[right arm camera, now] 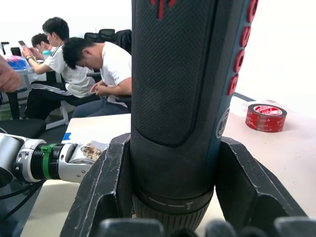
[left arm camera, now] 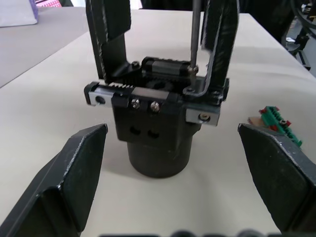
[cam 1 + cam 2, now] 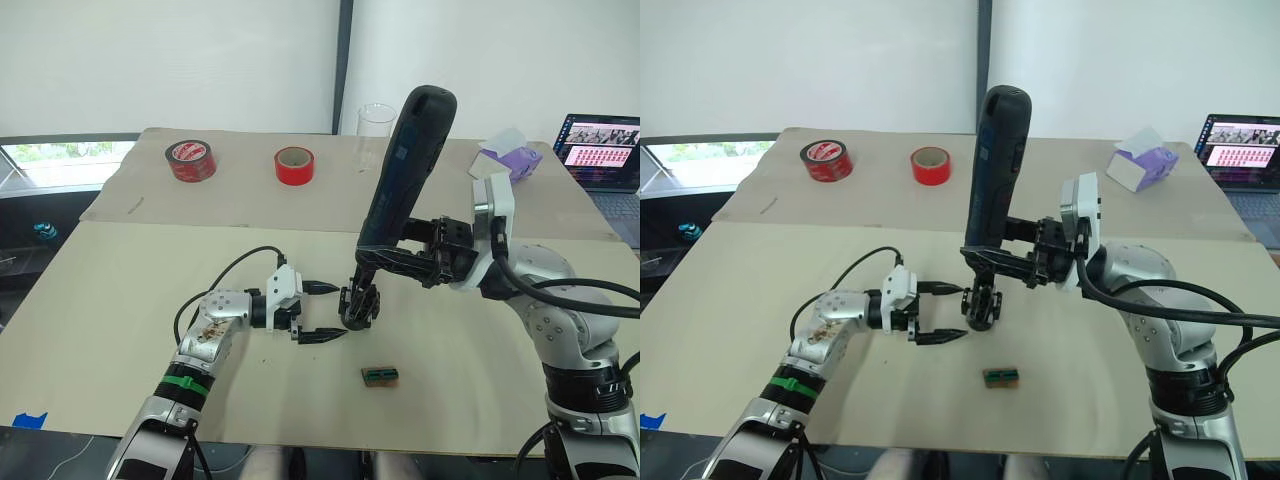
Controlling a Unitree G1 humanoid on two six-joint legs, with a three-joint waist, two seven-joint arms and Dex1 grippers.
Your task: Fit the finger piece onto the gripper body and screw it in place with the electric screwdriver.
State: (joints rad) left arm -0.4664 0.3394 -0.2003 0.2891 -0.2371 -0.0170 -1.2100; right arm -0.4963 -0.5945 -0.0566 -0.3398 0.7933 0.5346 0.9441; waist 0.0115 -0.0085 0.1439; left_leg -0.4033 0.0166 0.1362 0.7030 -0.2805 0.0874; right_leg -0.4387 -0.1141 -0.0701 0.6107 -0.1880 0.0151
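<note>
While the left gripper [image 3: 318, 311] waits with fingers spread and empty just left of the gripper body [image 3: 358, 305], the right gripper [image 3: 400, 262] clamps the electric screwdriver [image 3: 405, 165] upright above it, bit on a screw, apparently fastening the finger piece [image 2: 217, 47].

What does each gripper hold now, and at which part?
The right gripper clamps the electric screwdriver around its lower body. The left gripper, open, holds nothing.
</note>
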